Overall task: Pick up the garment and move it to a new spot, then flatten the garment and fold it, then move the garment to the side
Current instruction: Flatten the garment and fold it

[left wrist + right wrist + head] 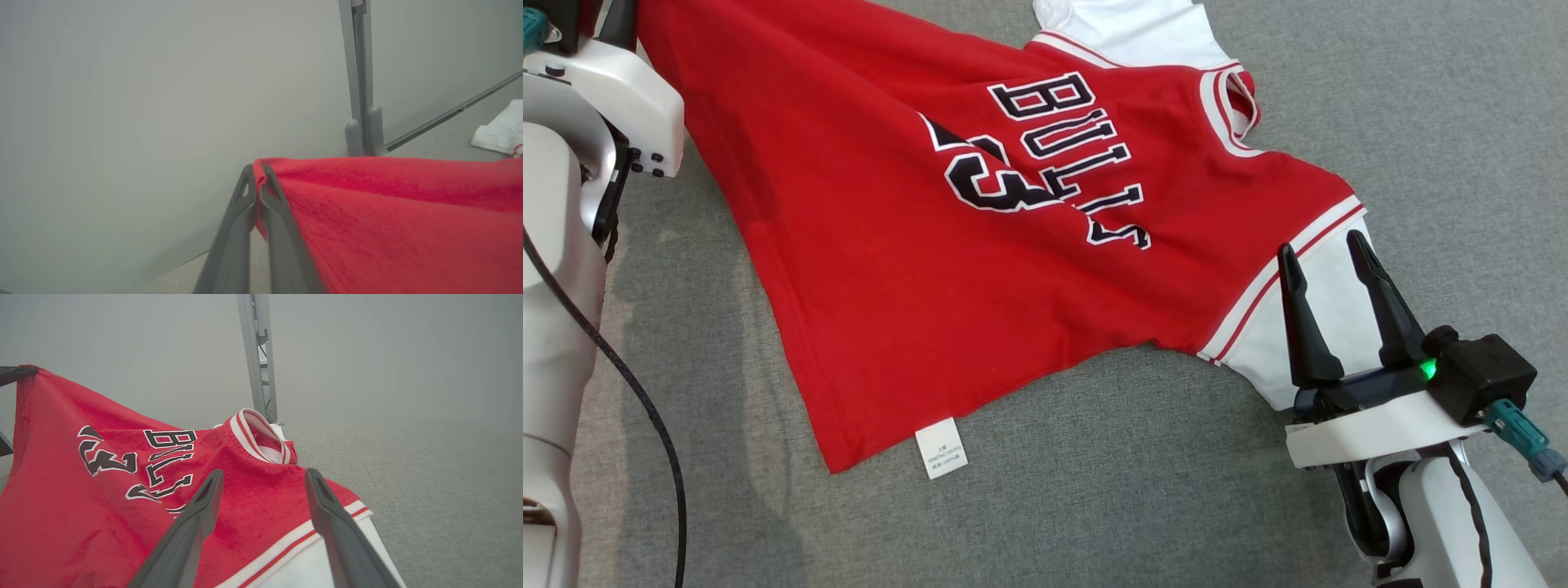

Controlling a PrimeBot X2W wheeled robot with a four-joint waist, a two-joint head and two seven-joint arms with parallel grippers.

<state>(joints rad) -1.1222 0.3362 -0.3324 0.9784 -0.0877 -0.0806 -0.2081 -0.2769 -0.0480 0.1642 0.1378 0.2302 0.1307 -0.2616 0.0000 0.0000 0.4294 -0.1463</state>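
The garment (882, 245) is a red jersey with white sleeves and black lettering, spread over the grey cloth surface. One corner of its hem (261, 167) is lifted, and my left gripper (256, 173) is shut on that corner; the raised red cloth (81, 465) slopes up toward it. My right gripper (1323, 253) stands open above the near white sleeve (1331, 302), one finger over the sleeve and the other at its edge. Its open fingers (204, 494) frame the red shoulder and striped sleeve band, with the collar (261, 437) beyond. A white label (941, 447) hangs at the lower hem.
The grey fabric surface (1135, 490) extends around the jersey. A grey upright post (359, 81) stands at the back against a pale wall. My left arm's pale casing (572, 163) and a black cable (637, 400) occupy the left edge.
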